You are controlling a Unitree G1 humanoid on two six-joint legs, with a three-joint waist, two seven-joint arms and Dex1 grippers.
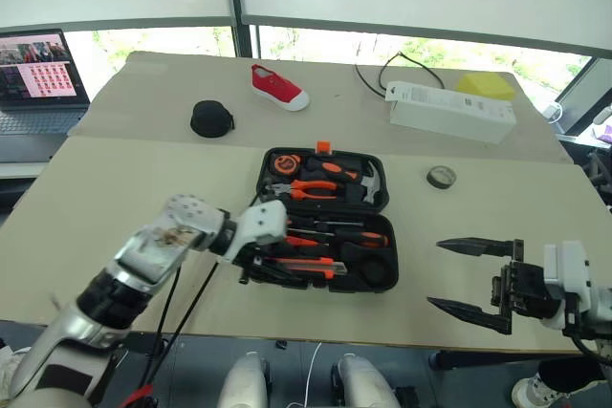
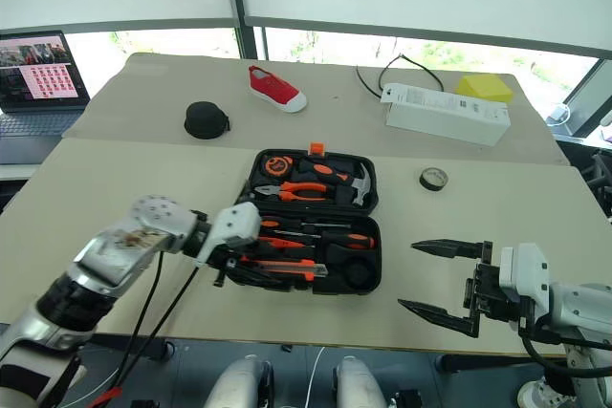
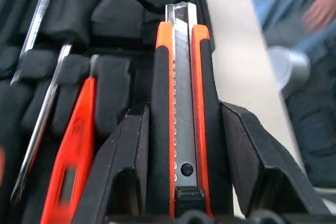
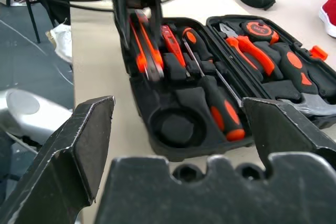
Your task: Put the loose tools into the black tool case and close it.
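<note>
The case (image 1: 325, 219) lies open near the front middle of the table (image 1: 115, 198), its lid half away from the robot with the orange latch (image 1: 323, 147) at the far edge, its base half nearer. The lid holds pliers (image 1: 311, 188), a tape measure (image 1: 283, 163) and a hammer (image 1: 368, 182) in moulded slots. In the base, two screwdrivers (image 1: 339, 233) lie in their slots along the far side, and a flat orange pointed tool (image 3: 71, 156) lies beside them, next to the knife (image 3: 184, 103). The knife sits at the near edge of the base, lengthwise between the fingers of the left gripper (image 1: 263, 269), which reaches in from the case's left end; the jaws stand narrow and close on the knife's two sides. Whether the knife already rests in its slot or hangs just above it I cannot tell. A round recess (image 4: 176, 128) at the base's right end is bare. The right gripper (image 1: 469, 279) hovers off the case's right side, well apart from it, over the table's front edge, its jaws spread wide with nothing between them. Farther back on the table are a black pouch (image 1: 210, 118), a red shoe (image 1: 279, 86), a white box (image 1: 449, 110), a yellow pad (image 1: 486, 84), and a roll of tape (image 1: 441, 177) right of the lid. A laptop (image 1: 38, 78) stands at the far left.
</note>
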